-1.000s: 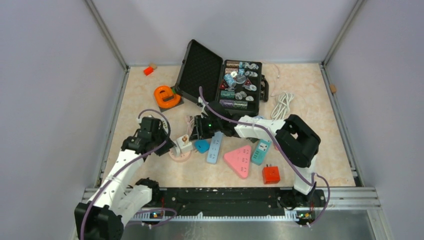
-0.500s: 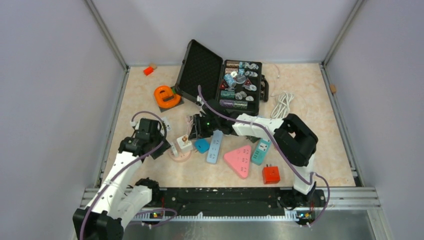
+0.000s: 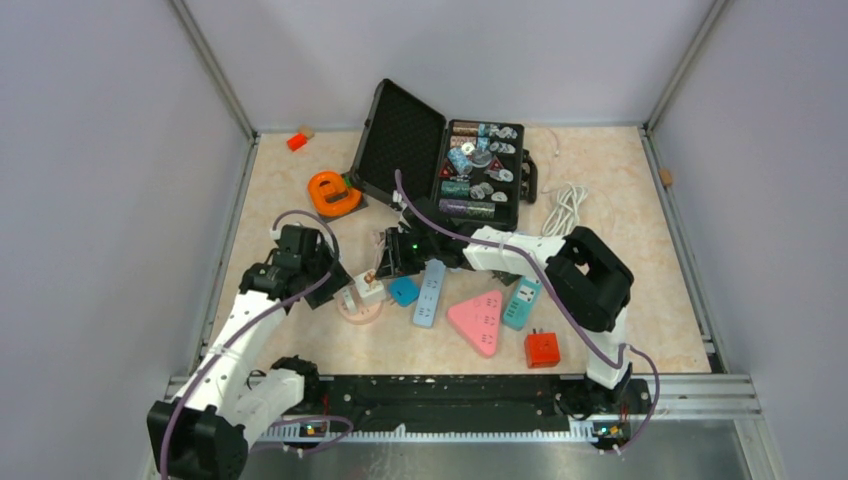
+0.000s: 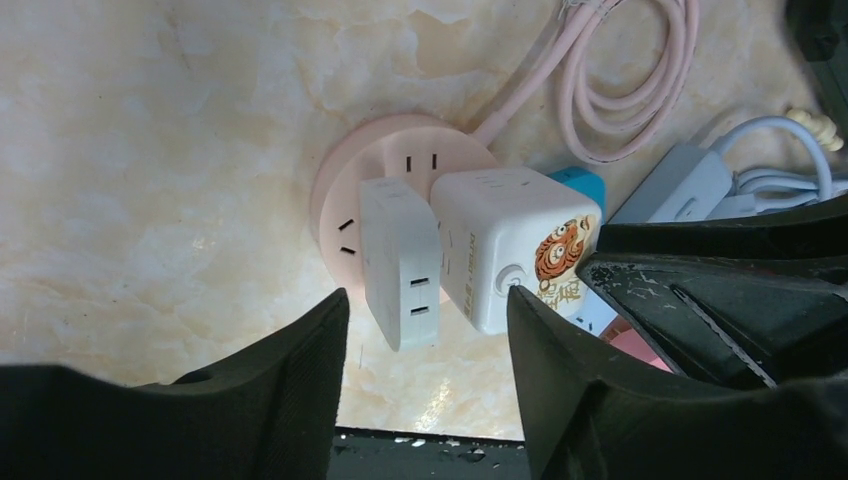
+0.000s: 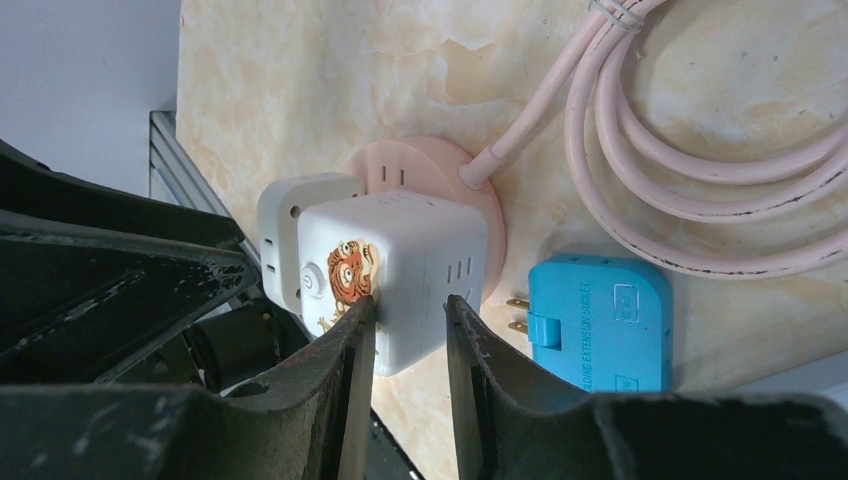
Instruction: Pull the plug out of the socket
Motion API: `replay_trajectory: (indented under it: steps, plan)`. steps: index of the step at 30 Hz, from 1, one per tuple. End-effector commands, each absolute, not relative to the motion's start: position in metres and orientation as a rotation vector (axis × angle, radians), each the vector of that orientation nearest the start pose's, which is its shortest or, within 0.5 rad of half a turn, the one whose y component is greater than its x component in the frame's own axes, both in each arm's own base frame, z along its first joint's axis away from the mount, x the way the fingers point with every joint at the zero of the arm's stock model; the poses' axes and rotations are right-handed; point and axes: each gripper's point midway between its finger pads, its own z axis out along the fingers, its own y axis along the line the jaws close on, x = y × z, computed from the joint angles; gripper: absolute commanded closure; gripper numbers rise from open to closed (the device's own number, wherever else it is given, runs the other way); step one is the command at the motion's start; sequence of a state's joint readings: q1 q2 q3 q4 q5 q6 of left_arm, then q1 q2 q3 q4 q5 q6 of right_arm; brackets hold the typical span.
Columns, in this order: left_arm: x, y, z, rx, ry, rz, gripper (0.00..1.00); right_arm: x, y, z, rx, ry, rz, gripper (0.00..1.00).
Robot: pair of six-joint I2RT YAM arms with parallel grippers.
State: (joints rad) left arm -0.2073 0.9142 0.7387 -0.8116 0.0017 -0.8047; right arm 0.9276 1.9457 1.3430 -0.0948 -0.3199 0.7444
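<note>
I see my left arm (image 3: 235,335) and right arm (image 3: 505,253) as white shells with black joints, purple cables (image 3: 296,213) looping alongside; black fingers (image 4: 600,400) scuffed, white-flecked.

Blue adapter (image 5: 600,322): "EXTENSION SOCKET" embossed; other marks unreadable.

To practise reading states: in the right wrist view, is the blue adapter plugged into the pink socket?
No, the blue adapter lies beside the pink socket, its prongs bare.
</note>
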Motion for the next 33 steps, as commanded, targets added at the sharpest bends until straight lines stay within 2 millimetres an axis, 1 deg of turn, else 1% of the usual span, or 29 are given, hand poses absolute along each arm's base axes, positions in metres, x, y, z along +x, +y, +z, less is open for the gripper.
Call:
replay_trajectory:
  steps: [1,4,9,13,15,17,20,22,25,26,27,33]
  plan:
    - [0.222,-0.073,0.117,-0.749,2.467,-0.358,0.44,0.241,0.458,0.082,-0.429,2.545,1.097,0.70]
    - [0.220,-0.069,0.109,-0.766,2.478,-0.312,0.51,0.241,0.457,0.080,-0.427,2.550,1.095,0.70]
    - [0.214,-0.068,0.090,-0.769,2.551,-0.249,0.52,0.241,0.457,0.076,-0.433,2.555,1.088,0.70]
    - [0.211,-0.071,0.082,-0.752,2.593,-0.234,0.53,0.238,0.458,0.074,-0.485,2.535,1.084,0.62]
    - [0.211,-0.073,0.082,-0.746,2.599,-0.242,0.56,0.236,0.459,0.076,-0.512,2.510,1.096,0.58]
    - [0.211,-0.074,0.082,-0.740,2.604,-0.249,0.61,0.233,0.460,0.077,-0.531,2.488,1.106,0.55]
    - [0.212,-0.076,0.086,-0.727,2.601,-0.263,0.71,0.231,0.461,0.072,-0.555,2.480,1.095,0.54]
    - [0.214,-0.077,0.090,-0.722,2.598,-0.269,0.82,0.231,0.460,0.066,-0.563,2.486,1.079,0.55]
    - [0.215,-0.077,0.094,-0.715,2.595,-0.273,0.93,0.230,0.457,0.056,-0.573,2.494,1.053,0.57]
    - [0.215,-0.077,0.096,-0.712,2.595,-0.274,0.99,0.231,0.455,0.054,-0.573,2.495,1.041,0.58]
    - [0.215,-0.078,0.097,-0.712,2.596,-0.276,1.00,0.230,0.454,0.051,-0.574,2.497,1.030,0.58]
    - [0.216,-0.082,0.103,-0.705,2.597,-0.311,1.00,0.231,0.445,0.040,-0.587,2.509,0.972,0.60]
